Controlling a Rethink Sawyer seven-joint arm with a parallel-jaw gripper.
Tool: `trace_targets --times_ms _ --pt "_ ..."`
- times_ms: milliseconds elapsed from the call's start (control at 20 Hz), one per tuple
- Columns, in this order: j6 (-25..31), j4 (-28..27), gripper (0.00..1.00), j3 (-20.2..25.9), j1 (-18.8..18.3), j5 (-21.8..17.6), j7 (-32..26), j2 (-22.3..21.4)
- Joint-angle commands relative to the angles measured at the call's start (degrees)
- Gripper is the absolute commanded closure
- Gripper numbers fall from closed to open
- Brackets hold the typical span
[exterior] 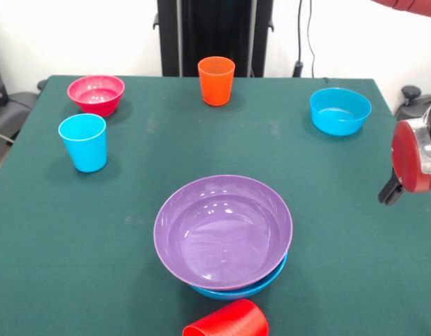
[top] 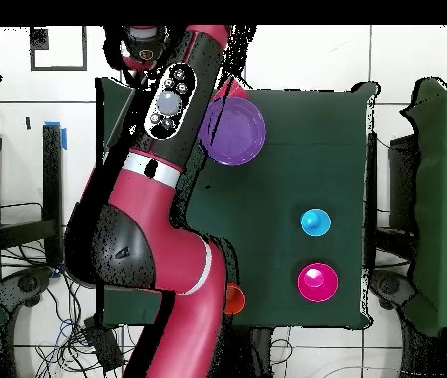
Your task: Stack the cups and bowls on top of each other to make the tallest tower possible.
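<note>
Purple bowl [exterior: 223,231] sat nested in a blue bowl [exterior: 236,287], lower centre of frame. Red cup [exterior: 228,320] lay on its side just below them at the bottom edge. Light blue cup [exterior: 82,142] upright at left, pink bowl [exterior: 96,94] upper left, orange cup [exterior: 216,80] upright top centre, second blue bowl [exterior: 340,110] upper right.

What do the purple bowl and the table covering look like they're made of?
The purple bowl looks like glossy moulded plastic: light glints streak its inside and the rim is thin. The table covering seems to be matte green cloth, perhaps felt, with no shine.
</note>
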Motion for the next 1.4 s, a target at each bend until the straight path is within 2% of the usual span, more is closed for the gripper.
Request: trace_targets --times_ms 50,300,550,1000,1400 --pt "-5.0 -4.3 0.00 -5.6 -1.6 -1.7 -21.0 1.8" --pt "-5.1 -3.9 0.00 -6.0 -2.8 -4.0 -24.5 1.0" --pt "-4.8 -3.9 0.00 -6.2 -3.7 -4.2 -27.4 0.7" --pt "-4.9 -3.6 0.00 -6.7 -4.1 -4.0 -26.5 0.5" --pt "-4.9 -3.6 0.00 -5.8 -4.4 -6.0 -27.3 0.2"
